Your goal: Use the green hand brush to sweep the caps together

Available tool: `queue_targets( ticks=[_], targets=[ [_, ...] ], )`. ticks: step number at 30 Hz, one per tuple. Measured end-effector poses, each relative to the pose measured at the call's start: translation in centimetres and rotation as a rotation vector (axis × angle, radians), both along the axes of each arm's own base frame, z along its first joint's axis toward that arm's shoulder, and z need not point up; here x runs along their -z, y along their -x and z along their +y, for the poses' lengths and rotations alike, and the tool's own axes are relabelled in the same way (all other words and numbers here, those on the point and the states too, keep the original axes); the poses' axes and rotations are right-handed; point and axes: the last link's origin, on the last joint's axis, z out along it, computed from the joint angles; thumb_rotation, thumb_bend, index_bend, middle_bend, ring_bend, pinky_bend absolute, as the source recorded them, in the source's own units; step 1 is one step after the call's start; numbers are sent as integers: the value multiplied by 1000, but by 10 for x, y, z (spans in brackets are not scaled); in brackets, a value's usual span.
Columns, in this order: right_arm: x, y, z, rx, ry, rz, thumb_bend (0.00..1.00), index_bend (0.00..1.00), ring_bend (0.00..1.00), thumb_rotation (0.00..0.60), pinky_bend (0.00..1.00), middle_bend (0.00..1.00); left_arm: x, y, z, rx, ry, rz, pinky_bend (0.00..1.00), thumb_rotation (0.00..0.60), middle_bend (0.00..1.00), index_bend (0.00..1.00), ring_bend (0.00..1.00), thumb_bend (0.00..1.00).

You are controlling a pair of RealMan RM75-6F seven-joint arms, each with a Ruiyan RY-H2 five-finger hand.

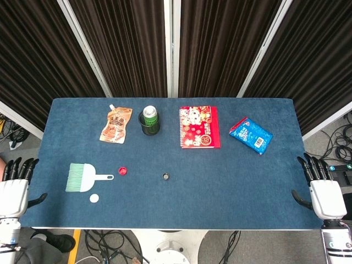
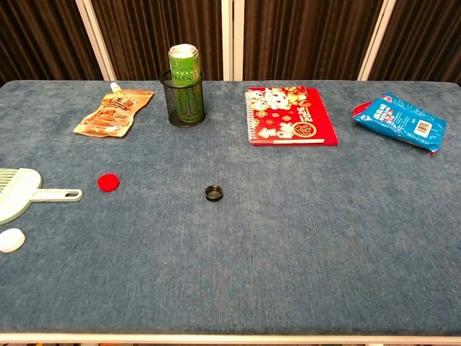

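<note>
Step one, pickup: both my hands idle, fingers spread, gripping nothing. Next, my left hand (image 1: 14, 190) must reach the green hand brush (image 1: 82, 177), lower left.

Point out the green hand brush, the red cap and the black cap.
green hand brush (image 1: 80, 177): head view, on the bristle block.
red cap (image 1: 123, 171): head view, on its top.
black cap (image 2: 214, 192): chest view, on its rim.
</note>
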Motion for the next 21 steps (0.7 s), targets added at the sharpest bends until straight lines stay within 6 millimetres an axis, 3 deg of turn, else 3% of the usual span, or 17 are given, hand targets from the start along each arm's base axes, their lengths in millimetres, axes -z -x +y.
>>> queue_targets(
  ticks=[12,21],
  targets=[
    [-4,0,3,-8,14,-6,150,0,0,600,0,0,9,-10,16,57,46,-94,42,600,126,128,22,49],
    [-15,-5,-6,-48,31,20,150,0,0,600,0,0,32,-34,66,150,169,-173,63,600,284,266,125,132]
  ],
)
